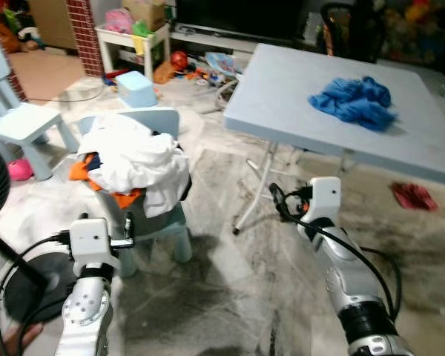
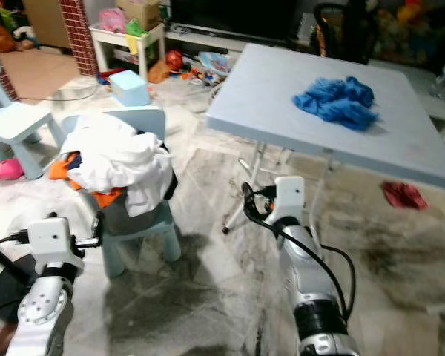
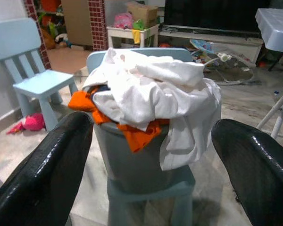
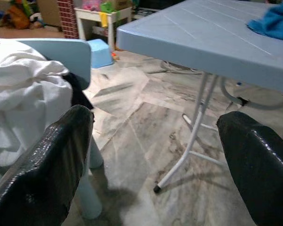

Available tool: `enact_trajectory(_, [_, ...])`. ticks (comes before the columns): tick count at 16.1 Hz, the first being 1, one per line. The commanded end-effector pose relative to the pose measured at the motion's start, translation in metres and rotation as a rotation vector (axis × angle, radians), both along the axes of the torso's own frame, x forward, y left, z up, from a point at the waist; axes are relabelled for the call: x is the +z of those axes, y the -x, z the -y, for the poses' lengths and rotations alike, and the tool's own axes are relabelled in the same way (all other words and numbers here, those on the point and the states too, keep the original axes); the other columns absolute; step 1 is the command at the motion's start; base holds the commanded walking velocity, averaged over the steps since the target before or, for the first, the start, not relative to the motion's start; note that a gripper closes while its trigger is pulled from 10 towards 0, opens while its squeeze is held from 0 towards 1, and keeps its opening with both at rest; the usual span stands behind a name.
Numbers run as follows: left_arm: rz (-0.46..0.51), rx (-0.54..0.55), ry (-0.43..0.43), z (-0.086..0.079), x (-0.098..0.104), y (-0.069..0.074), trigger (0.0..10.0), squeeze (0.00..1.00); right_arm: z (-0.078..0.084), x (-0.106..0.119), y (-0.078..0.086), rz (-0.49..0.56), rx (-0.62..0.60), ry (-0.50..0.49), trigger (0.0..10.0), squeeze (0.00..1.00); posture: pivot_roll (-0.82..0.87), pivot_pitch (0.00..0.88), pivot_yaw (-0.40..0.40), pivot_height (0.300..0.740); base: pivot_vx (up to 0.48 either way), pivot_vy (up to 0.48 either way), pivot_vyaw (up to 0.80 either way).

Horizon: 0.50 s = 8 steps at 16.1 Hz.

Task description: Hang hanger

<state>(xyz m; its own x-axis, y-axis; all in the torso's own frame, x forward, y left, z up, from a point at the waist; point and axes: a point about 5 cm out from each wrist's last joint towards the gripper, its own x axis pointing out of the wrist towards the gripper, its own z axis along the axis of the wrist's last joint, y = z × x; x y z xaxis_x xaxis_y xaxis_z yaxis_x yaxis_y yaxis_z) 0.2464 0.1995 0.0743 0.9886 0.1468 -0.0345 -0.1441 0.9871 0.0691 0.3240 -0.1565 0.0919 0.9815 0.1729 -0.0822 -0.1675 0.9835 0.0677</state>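
Observation:
A grey bin (image 3: 132, 162) heaped with white and orange clothes (image 1: 133, 159) stands on a small light-blue chair (image 1: 163, 230) at front left. My left gripper (image 3: 151, 123) is just in front of it, open, its two black fingers (image 3: 47, 174) spread wide with nothing between them. My right gripper (image 4: 154, 115) is held low beside the folding table's legs (image 4: 188, 141), also open and holding nothing. A crumpled blue cloth (image 1: 354, 100) lies on the light-blue table (image 1: 282, 96) at right.
A black fan base (image 1: 30, 285) sits on the floor at the near left. A second small blue chair (image 1: 18, 122) stands far left. Toys, a blue box (image 1: 137, 89) and a white side table (image 1: 130, 37) crowd the back. A red cloth (image 1: 414, 196) lies under the table's right side.

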Motion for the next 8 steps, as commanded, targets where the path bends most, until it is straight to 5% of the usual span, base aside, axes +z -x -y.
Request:
enact_trajectory(1, [0.007,-0.018,0.019,0.0045,0.0019,-0.0018,10.0,0.00,-0.0015,0.0058,0.0005,0.021,0.008,0.000,10.0,0.00,0.01,0.000,-0.103,0.740,0.000,0.000,0.80])
enact_trajectory(4, [0.021,-0.047,0.046,0.0068,0.0058,-0.0035,10.0,0.00,-0.0034,0.0025,0.0055,0.017,0.033,0.022,10.0,0.00,0.01,0.000,-0.107,0.740,0.000,0.000,0.65])
enact_trajectory(8, [0.006,-0.063,0.061,0.0089,0.0020,0.0001,10.0,0.00,-0.0068,0.0032,0.0064,0.025,0.057,0.032,10.0,0.00,0.01,0.000,-0.113,0.740,0.244,0.000,0.00])
